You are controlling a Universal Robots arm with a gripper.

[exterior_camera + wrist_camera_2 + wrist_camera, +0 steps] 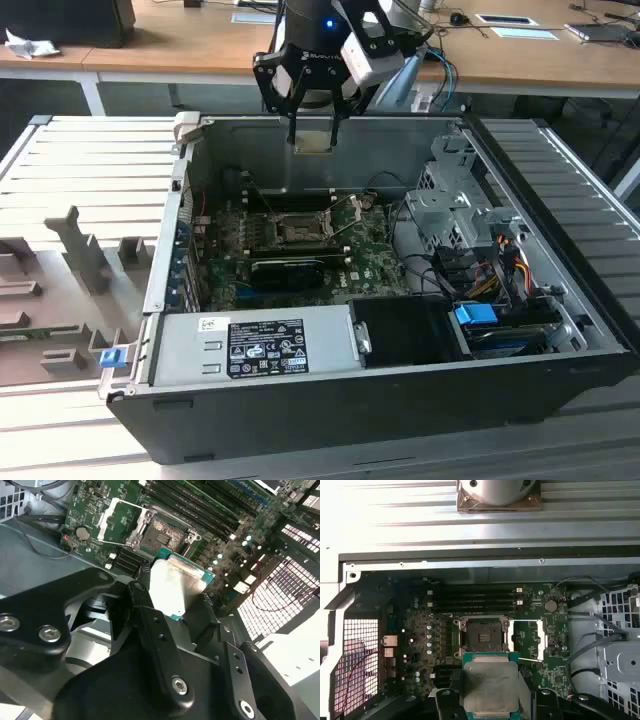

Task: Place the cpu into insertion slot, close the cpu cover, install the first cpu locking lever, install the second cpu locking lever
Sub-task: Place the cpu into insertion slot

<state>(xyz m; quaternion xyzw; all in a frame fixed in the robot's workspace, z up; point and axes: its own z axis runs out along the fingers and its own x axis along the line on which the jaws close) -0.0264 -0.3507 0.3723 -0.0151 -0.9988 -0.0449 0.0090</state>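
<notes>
My gripper [313, 137] hangs over the far wall of the open computer case [580, 330], shut on the cpu [313, 144], a flat silver-topped chip with a green edge. Both wrist views show the cpu [490, 685] [175, 585] clamped between the black fingers [451, 702]. Well below it on the green motherboard lies the insertion slot [480, 637] [167, 530] [297, 232], its dark pinned centre bare. The cpu cover [527, 640] [120, 520], a silver frame, is swung open beside the slot. Thin metal levers [345, 215] stand raised by the socket.
Long black memory slots [475, 597] run beside the socket, and a long black card [290, 268] lies on its other side. A silver power supply [255, 345] fills the near side; a drive cage with cables [470, 240] is at the exterior view's right. A grey foam tray [60, 290] lies outside.
</notes>
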